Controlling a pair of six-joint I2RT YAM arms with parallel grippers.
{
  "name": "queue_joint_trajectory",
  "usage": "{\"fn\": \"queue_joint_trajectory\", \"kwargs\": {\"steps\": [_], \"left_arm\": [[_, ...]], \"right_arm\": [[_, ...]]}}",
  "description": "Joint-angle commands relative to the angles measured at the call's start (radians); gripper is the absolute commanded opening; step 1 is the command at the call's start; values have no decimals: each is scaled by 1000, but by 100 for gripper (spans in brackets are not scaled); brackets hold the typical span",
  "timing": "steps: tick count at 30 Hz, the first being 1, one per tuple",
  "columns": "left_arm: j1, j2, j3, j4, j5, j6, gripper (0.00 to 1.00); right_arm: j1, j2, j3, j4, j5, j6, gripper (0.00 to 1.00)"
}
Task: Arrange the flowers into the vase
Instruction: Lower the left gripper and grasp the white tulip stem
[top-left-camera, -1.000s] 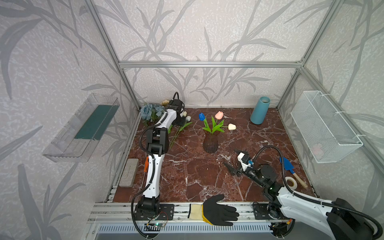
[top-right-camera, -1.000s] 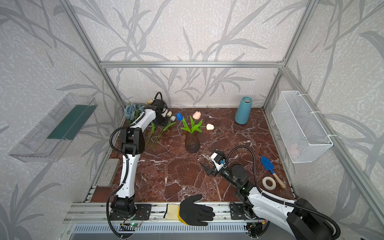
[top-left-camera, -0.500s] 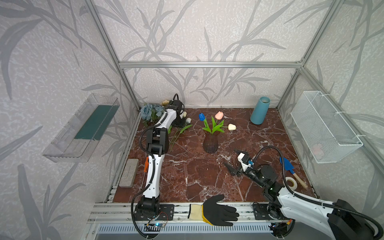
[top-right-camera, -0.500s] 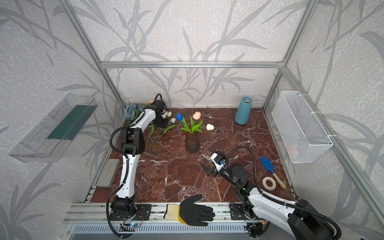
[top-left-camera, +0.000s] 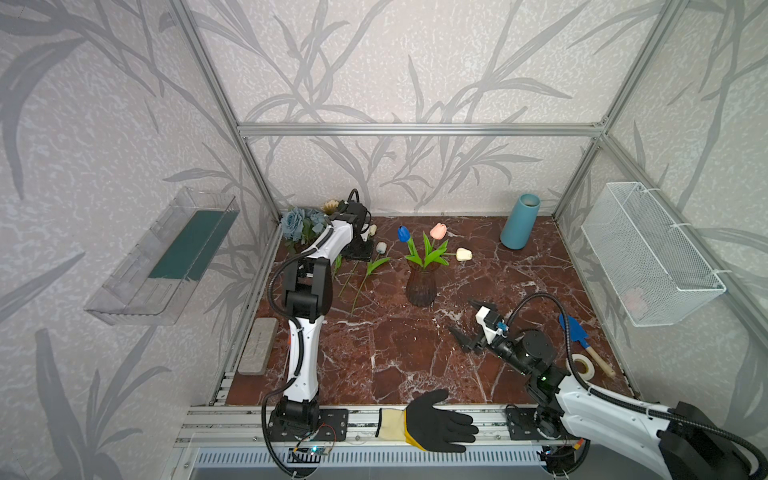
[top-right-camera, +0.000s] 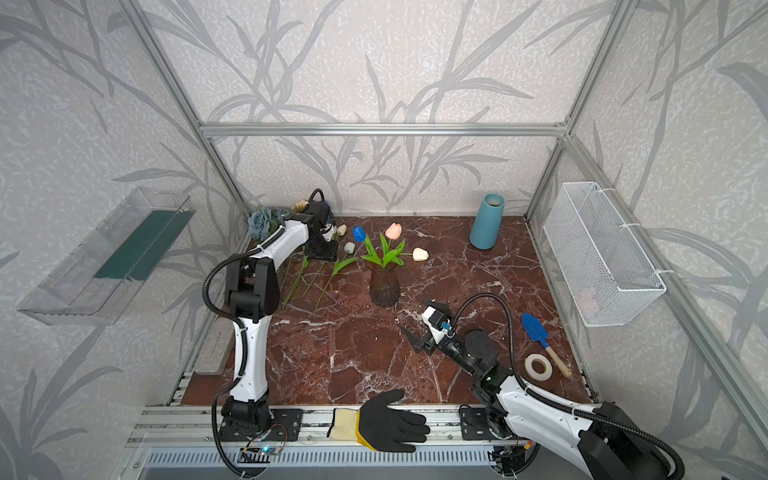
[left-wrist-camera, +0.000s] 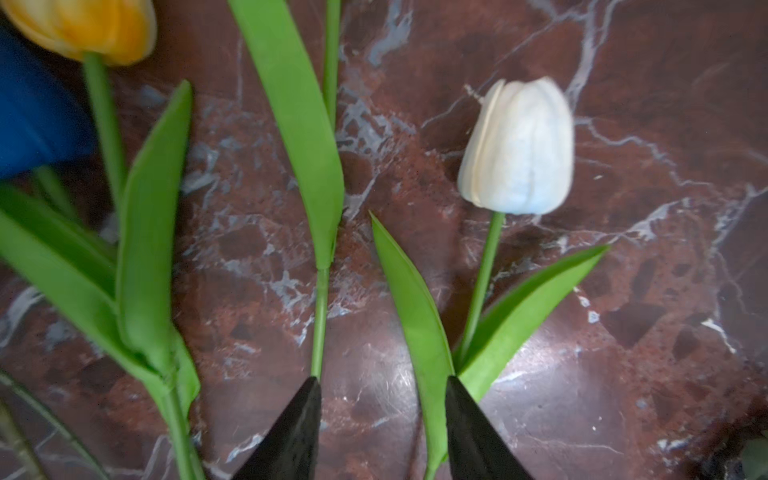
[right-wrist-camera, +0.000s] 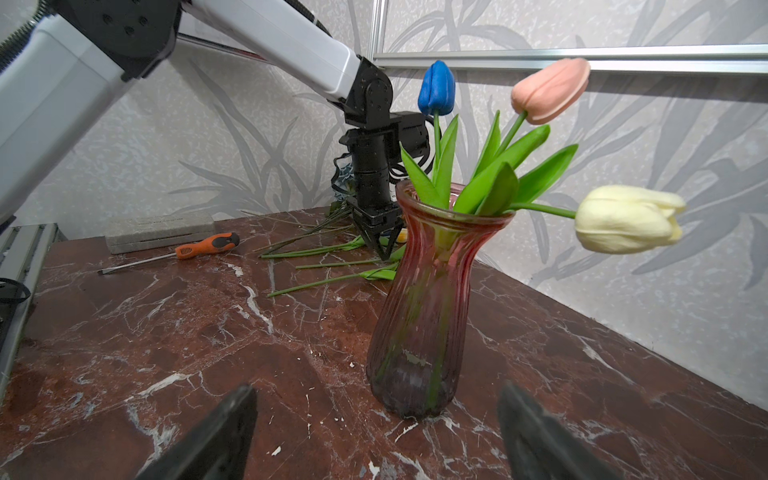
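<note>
The left arm and the white tulip by its claw had shifted a little in the last second: the white left arm (top-left-camera: 307, 291) was hunched over the same loose stems and the right arm (top-left-camera: 602, 415) had not stirred. The red-brown marble table (top-left-camera: 395, 353) carried it all. The left claw (left-wrist-camera: 382, 380) hung low at the back left, released, its jaws straddling a green leaf (left-wrist-camera: 415, 316) of the white soft-headed tulip (left-wrist-camera: 517, 145) without pinching it. The right claw (right-wrist-camera: 377, 387) stood spread wide and empty, facing the ribbed pinkish glass vase (right-wrist-camera: 419, 316) mid-table, which already held a blue tulip (right-wrist-camera: 436, 87), a pink tulip (right-wrist-camera: 550, 89) and a cream tulip (right-wrist-camera: 627, 218). The other flowers (top-left-camera: 376, 264) lay flat on the table by the left claw. I judged the white tulip featherlight, its head squashy and its thin green stem (left-wrist-camera: 482, 282) bendy and slick; the bare stem below the leaves looked the best hold. That part ran out of the wrist view behind the claw's fingers (left-wrist-camera: 291, 432), the neighbouring stem (left-wrist-camera: 320, 324) had its head cut off, and a blue blur (left-wrist-camera: 37, 108) at the edge I could not name.
</note>
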Motion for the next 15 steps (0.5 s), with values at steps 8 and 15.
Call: {"fn": "queue_joint_trajectory", "kwargs": {"steps": [8, 15], "left_arm": [[5, 40, 34, -37, -103, 35, 46], [7, 119, 108, -44, -143, 41, 46]], "right_arm": [[4, 14, 11, 25, -19, 0, 91], [5, 9, 11, 21, -25, -1, 91]]}}
